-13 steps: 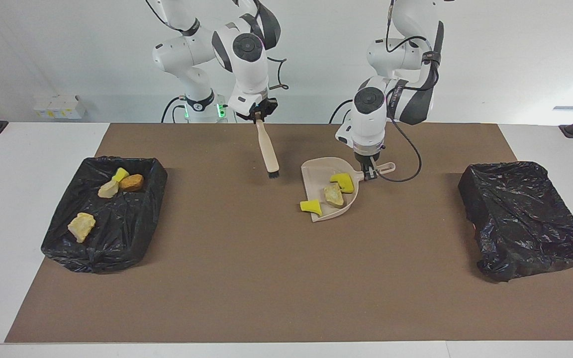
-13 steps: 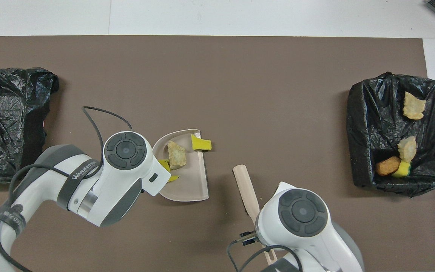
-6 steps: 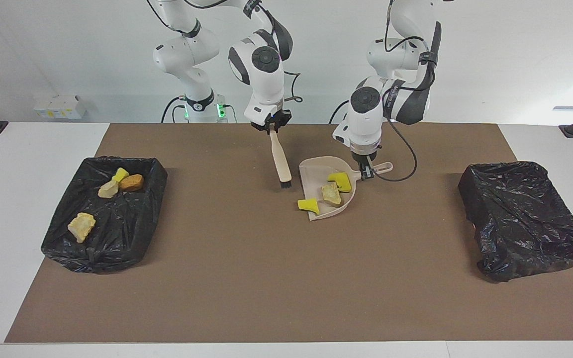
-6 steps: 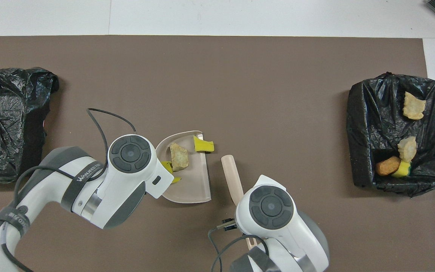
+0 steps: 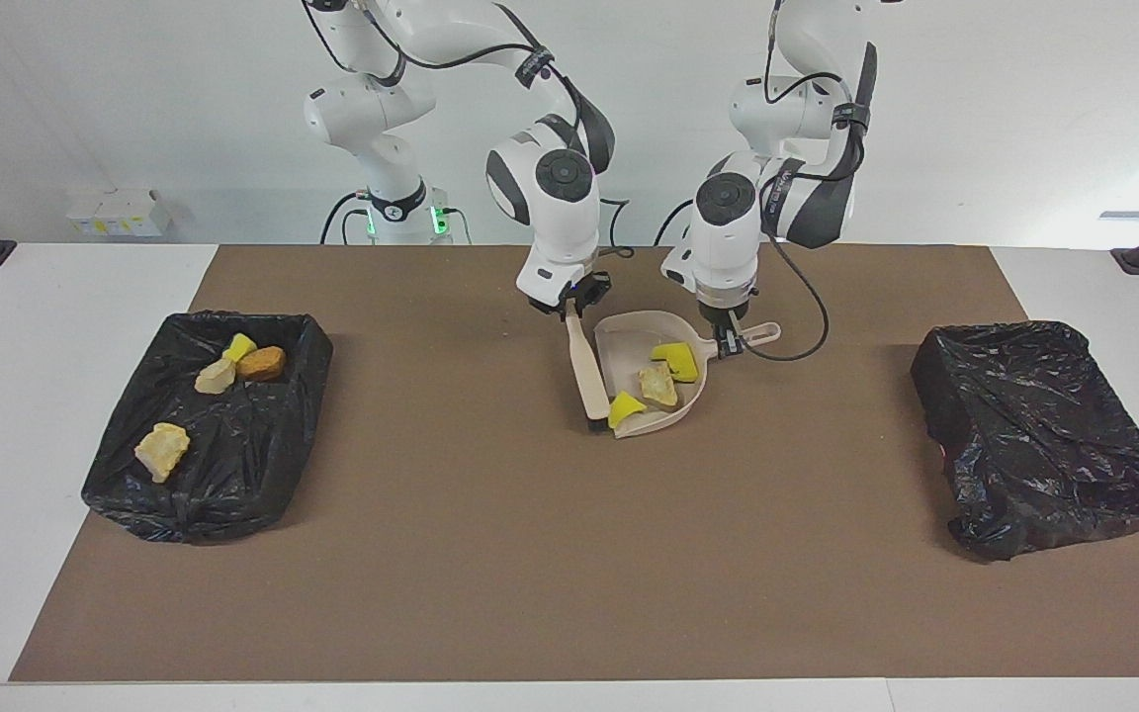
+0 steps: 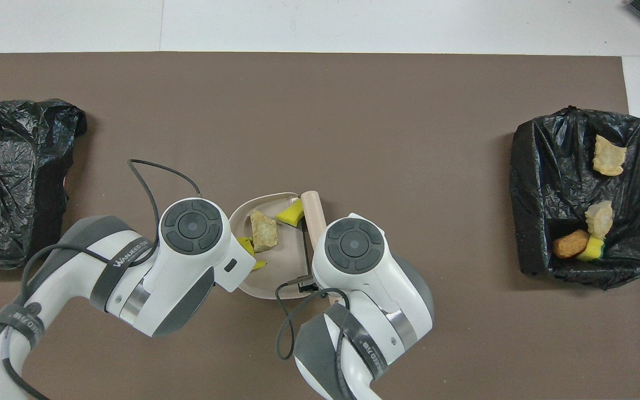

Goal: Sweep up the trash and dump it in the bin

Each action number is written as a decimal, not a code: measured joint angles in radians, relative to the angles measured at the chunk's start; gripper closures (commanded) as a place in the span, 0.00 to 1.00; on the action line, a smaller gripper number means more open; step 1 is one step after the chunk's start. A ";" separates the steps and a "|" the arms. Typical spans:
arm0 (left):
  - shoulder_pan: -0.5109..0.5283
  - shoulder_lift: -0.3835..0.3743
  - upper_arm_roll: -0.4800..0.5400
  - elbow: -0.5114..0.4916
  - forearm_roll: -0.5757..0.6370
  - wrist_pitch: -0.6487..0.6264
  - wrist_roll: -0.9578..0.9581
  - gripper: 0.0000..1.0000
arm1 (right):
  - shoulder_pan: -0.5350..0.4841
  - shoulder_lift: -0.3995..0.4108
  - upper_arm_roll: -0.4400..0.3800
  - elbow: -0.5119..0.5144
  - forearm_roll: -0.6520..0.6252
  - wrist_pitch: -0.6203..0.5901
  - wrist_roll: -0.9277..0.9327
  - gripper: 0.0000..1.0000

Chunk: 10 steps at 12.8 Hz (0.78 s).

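Observation:
A beige dustpan (image 5: 629,341) (image 6: 281,266) lies on the brown mat at the table's middle. My left gripper (image 5: 728,341) is shut on its handle. In the pan are a beige chunk of trash (image 5: 658,384) (image 6: 264,230) and a yellow-and-green chunk (image 5: 678,361). A bright yellow chunk (image 5: 626,408) (image 6: 290,214) sits at the pan's open lip. My right gripper (image 5: 574,300) is shut on a beige brush (image 5: 584,366) (image 6: 313,211), whose dark bristles press against that yellow chunk. In the overhead view both hands cover their fingers.
A black-lined bin (image 5: 233,475) (image 6: 528,183) at the right arm's end of the table holds several chunks of trash. A second black-lined bin (image 5: 1044,435) (image 6: 14,178) stands at the left arm's end. A black cable loops beside the dustpan's handle.
My right arm has swung the brush across to the dustpan's open side and pushed the bright yellow chunk a little further onto the lip. The left arm and dustpan shifted slightly.

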 measured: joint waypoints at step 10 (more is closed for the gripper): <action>0.001 0.000 0.005 0.001 0.000 0.007 0.026 1.00 | -0.049 -0.103 -0.002 0.035 0.110 -0.243 0.022 1.00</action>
